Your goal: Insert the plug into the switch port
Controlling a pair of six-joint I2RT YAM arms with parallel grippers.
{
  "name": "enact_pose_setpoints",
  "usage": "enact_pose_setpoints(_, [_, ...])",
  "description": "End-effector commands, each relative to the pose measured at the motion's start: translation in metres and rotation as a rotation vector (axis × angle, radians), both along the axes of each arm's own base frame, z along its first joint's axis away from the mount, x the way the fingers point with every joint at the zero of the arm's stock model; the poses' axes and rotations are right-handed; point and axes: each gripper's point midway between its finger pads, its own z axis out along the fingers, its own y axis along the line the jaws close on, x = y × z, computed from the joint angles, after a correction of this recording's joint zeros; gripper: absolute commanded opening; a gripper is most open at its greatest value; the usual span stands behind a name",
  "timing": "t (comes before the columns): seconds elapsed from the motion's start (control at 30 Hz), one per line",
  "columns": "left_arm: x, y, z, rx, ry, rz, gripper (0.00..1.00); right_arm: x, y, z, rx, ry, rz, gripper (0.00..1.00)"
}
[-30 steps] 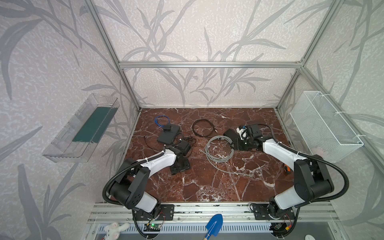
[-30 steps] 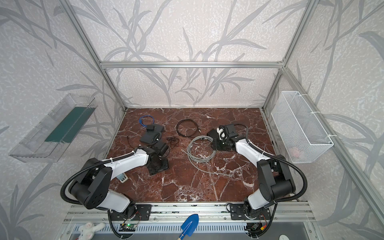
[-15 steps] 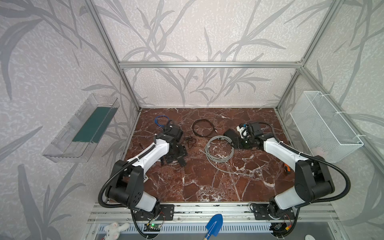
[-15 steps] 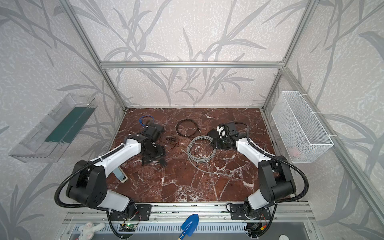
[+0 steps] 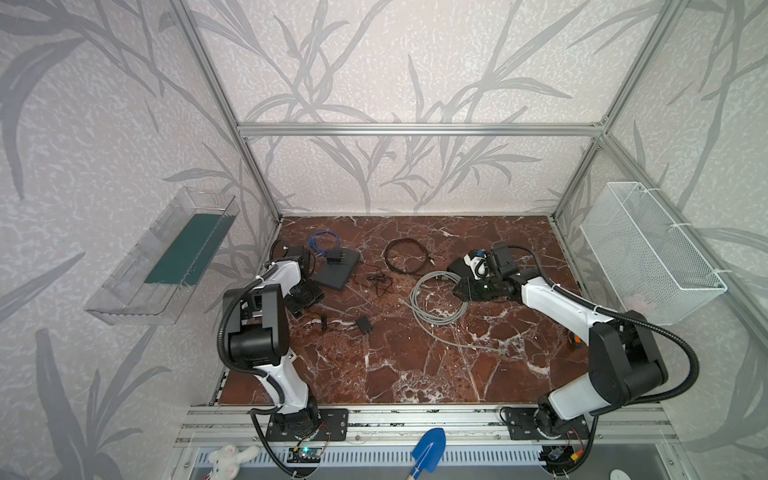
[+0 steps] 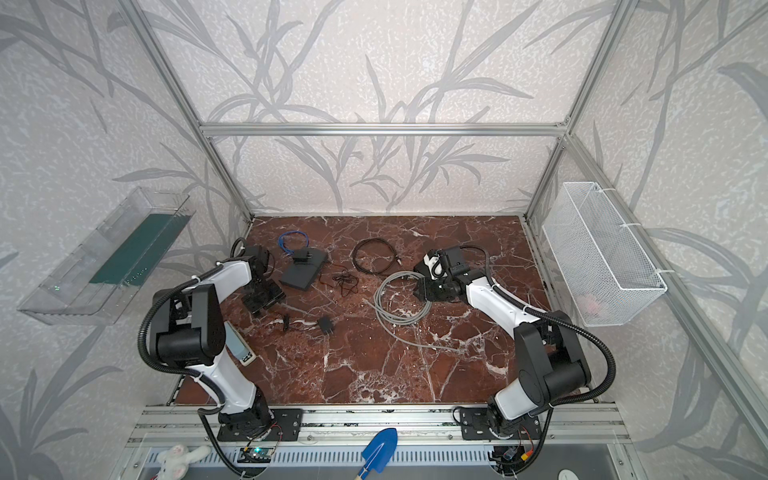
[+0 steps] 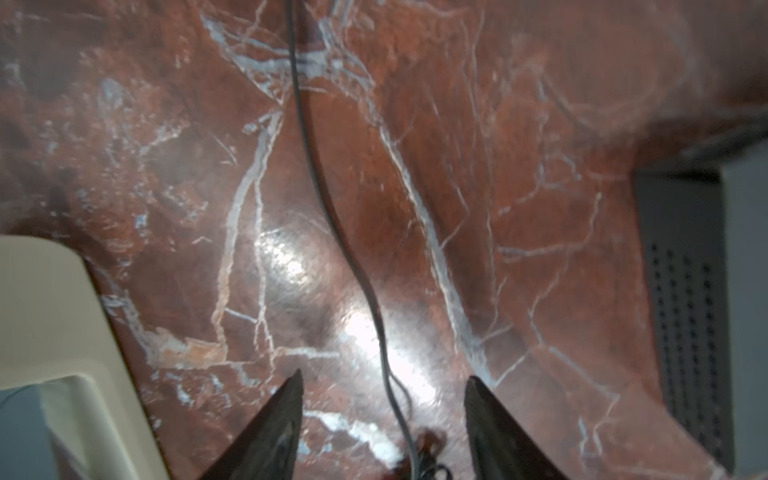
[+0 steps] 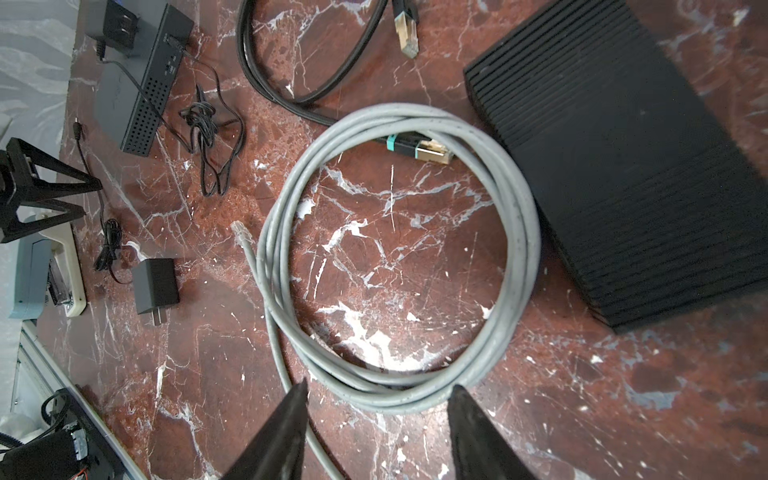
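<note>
**A:** Where is the switch?

**B:** The switch [image 8: 602, 174] lies flat on the red marble floor [image 5: 415, 374], right of centre in both top views. The right arm's wrist [image 5: 498, 259] covers most of it there.

**A:** What crowds it?

**B:** A grey cable [image 8: 521, 249] coiled in a ring touches 1 long edge of the switch. Its clear plug [image 8: 239, 227] lies loose just outside the ring, on the side away from the switch. A black cable [image 8: 246, 50] loops nearby, and its teal-banded plug [image 8: 432, 150] sits partly under the grey ring, just beside the switch.

**A:** And the right gripper?

**B:** The right gripper [image 8: 378, 390] hovers over the rim of the ring, jaws apart, holding nothing.

**A:** The left one?

**B:** The left gripper [image 7: 382, 382] is low at the left edge of the floor in both top views, well apart from the switch. Its jaws are spread too. A thin black cord [image 7: 328, 208] runs along the floor between them, not gripped.

**A:** Anything else around?

**B:** A dark grey slab [image 5: 337, 272] lies in the upper left of the floor. A small black adapter [image 5: 365, 325] lies below it, between the 2 arms.
</note>
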Motion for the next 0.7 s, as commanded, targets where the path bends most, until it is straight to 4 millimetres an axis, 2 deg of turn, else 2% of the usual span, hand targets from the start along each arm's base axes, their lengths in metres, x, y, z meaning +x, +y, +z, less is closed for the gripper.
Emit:
enact_pose_setpoints(0.0, [0.005,0.011,-0.004,0.041,0.012,0.009,0.55,0.008,0.002,0.021,0.015,-0.043,-0.006,0.54])
enact_pose_setpoints(0.13, [0.002,0.006,-0.017,0.010,0.029,0.017,0.36,0.011,-0.001,0.026,0.013,-0.050,-0.013,0.54])
enact_pose_setpoints(0.23, [-0.005,0.006,-0.022,0.013,0.036,0.031,0.30,0.015,-0.006,0.028,0.013,-0.054,-0.025,0.54])
enact_pose_setpoints(0.33, [-0.008,0.002,-0.027,-0.004,0.034,0.038,0.09,0.020,-0.009,0.033,0.020,-0.064,-0.037,0.54])
enact_pose_setpoints(0.43, [-0.009,-0.006,-0.026,-0.036,0.018,0.036,0.00,0.023,-0.012,0.036,0.019,-0.068,-0.040,0.54])
enact_pose_setpoints(0.57, [-0.015,-0.016,-0.013,-0.036,-0.014,0.008,0.00,0.025,-0.015,0.037,0.012,-0.072,-0.042,0.54])
enact_pose_setpoints(0.67, [-0.014,-0.030,0.007,-0.037,-0.067,-0.047,0.00,0.024,-0.015,0.038,0.015,-0.072,-0.042,0.54])
